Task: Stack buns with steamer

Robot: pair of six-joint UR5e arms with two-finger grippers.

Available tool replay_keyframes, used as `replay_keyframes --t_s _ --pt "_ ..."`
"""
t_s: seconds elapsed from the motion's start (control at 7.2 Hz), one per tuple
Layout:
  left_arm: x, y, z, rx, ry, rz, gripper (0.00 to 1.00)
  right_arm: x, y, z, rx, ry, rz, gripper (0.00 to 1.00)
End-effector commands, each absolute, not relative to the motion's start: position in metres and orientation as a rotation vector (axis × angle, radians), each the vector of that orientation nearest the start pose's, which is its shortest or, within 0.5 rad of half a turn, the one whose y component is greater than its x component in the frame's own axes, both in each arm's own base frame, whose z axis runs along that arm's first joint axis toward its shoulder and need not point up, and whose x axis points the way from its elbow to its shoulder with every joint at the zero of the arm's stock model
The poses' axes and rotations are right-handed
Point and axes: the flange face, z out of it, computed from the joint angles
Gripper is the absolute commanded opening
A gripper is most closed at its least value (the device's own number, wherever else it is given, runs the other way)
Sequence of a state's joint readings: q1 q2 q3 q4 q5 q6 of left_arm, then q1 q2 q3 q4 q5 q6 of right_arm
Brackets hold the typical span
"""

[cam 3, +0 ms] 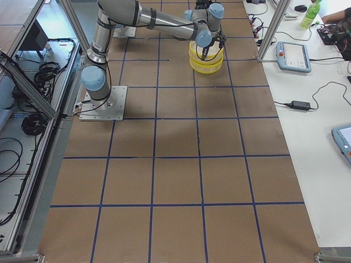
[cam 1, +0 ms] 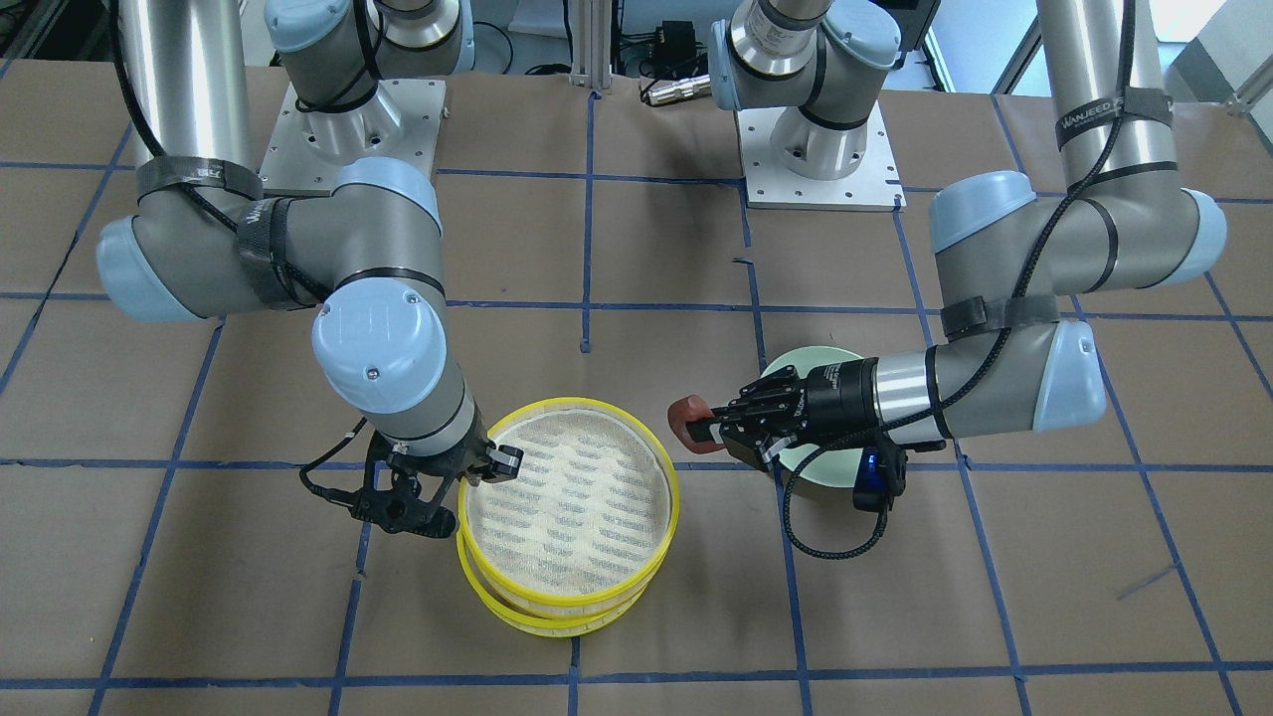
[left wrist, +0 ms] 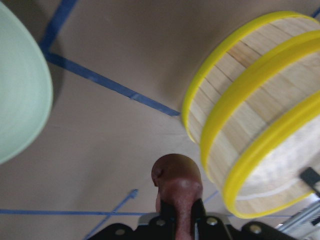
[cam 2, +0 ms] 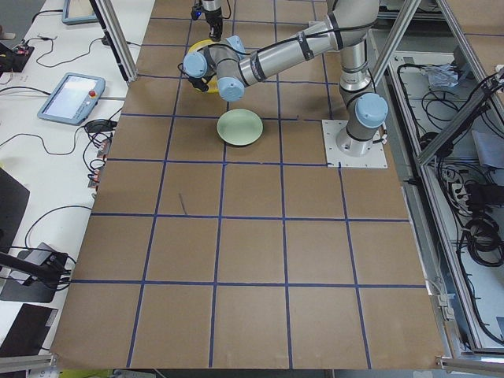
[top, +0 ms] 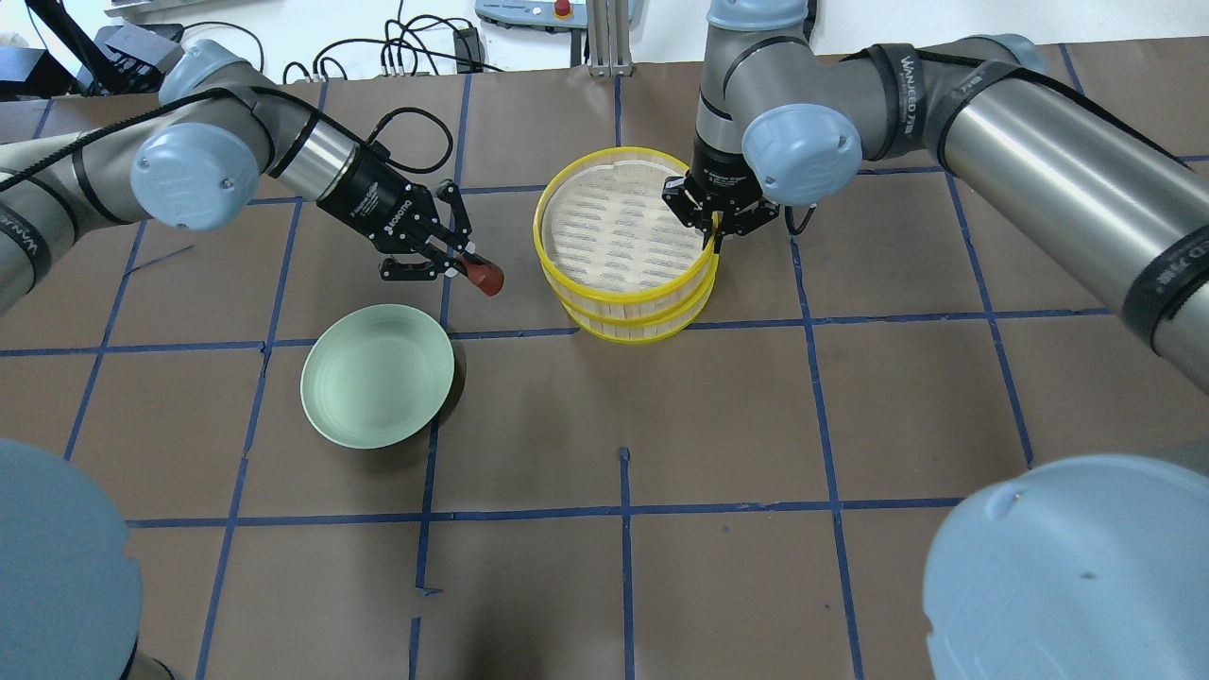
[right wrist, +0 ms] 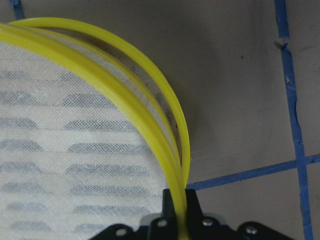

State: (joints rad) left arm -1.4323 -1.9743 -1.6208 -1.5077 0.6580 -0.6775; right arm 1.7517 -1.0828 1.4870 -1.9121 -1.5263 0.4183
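Note:
My left gripper [top: 469, 267] is shut on the glossy reddish-brown bun [top: 486, 278], holding it above the table between the green bowl and the steamer. The bun also shows in the front view [cam 1: 685, 417] and the left wrist view [left wrist: 177, 178]. The steamer is two yellow-rimmed trays [top: 619, 247], the upper one sitting slightly offset on the lower. My right gripper [top: 714, 234] is shut on the upper tray's rim [right wrist: 176, 200] at its right side. The upper tray's mesh floor is bare. The white bun is not in view.
An empty pale green bowl [top: 376, 376] stands on the table left of the steamer, partly under my left wrist in the front view [cam 1: 821, 475]. Brown paper with blue tape lines [top: 623, 510] covers the table.

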Motion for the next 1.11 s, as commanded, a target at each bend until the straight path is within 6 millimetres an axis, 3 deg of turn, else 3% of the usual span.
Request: replay_keyframes --t_s 0.0,0.14,0.28,0.83,0.97 --pt "-0.153 -0.631 0.291 1.16 -1.784 -0.748 0.32 0.252 -0.621 0.279 0.373 3.093 0.073 0.05" --pt "-0.191 -0.634 0.285 1.143 -1.813 -0.726 0.31 0.252 -0.623 0.283 0.375 3.089 0.054 0.06" --pt "-0.205 -0.637 0.279 1.163 -1.816 -0.718 0.31 0.252 -0.623 0.283 0.37 3.091 0.053 0.06" --pt "-0.208 -0.638 0.279 1.164 -1.819 -0.715 0.32 0.245 -0.623 0.28 0.356 3.098 0.06 0.06" --pt "-0.208 -0.638 0.279 1.163 -1.819 -0.714 0.36 0.244 -0.624 0.281 0.356 3.098 0.06 0.07"
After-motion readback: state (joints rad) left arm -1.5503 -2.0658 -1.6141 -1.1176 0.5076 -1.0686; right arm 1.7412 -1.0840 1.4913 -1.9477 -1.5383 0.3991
